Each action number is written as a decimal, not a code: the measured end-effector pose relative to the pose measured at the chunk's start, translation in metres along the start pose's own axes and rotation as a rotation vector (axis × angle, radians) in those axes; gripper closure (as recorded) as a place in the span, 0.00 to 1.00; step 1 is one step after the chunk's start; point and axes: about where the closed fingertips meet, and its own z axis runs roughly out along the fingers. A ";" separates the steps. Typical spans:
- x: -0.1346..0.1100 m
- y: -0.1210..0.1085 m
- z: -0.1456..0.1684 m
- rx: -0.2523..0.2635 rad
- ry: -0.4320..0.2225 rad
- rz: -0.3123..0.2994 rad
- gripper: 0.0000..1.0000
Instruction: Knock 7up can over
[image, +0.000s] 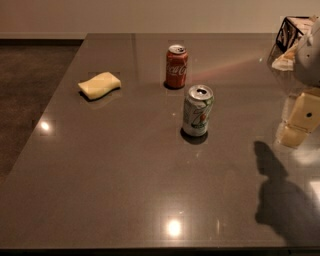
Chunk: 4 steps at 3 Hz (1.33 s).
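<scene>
My claw (299, 124) hangs at the right edge of the view, above the desk (120, 175) and well apart from everything standing on it. It is partly cut off there, so I cannot tell how far open it is, and I see nothing held in it. The 7up can (198, 111) stands upright near the middle of the desk, its opened top facing up. Bare surface lies all round it, which I judge leaves room for a sideways push coming from the right. The cola can (176, 66) stands upright behind it and a little to the left, near but not touching, so a shove aimed that way could tip both. The yellow sponge (100, 85) lies flat far to the left, out of the way. Nothing is knocked over yet, so the approach comes first.
</scene>
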 end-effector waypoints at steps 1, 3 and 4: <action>-0.001 -0.001 -0.001 0.001 -0.004 0.001 0.00; -0.043 -0.020 0.039 -0.023 -0.166 0.029 0.00; -0.069 -0.032 0.065 -0.036 -0.279 0.061 0.00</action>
